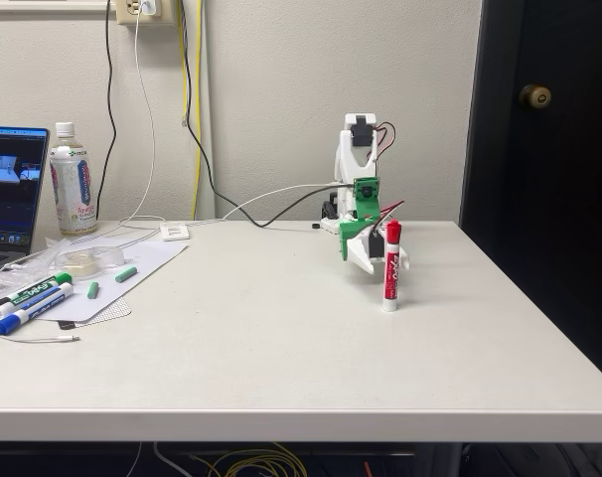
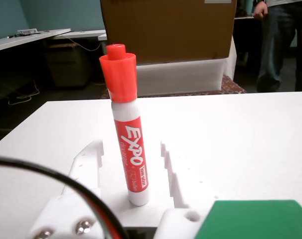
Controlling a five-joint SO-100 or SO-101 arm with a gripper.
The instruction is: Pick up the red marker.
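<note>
Red-capped dry-erase marker point(image 2: 129, 149) with a red label and white end stands upright on the white bench point(image 1: 281, 338), right of centre in the fixed view, between the spread fingers of the white-and-green tool point(image 2: 132, 159). At far left lie one green-capped marker point(image 1: 33, 291) and one blue-capped marker point(image 1: 28, 310), beside one plastic bottle point(image 1: 73, 184) and a laptop point(image 1: 8, 189).

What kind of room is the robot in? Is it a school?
Probably an office or workshop, not clearly a school. A wide white table holds an open laptop computer and thick dry-erase markers with green and blue caps. The wrist view shows a big brown cardboard box and more desks behind.
</note>
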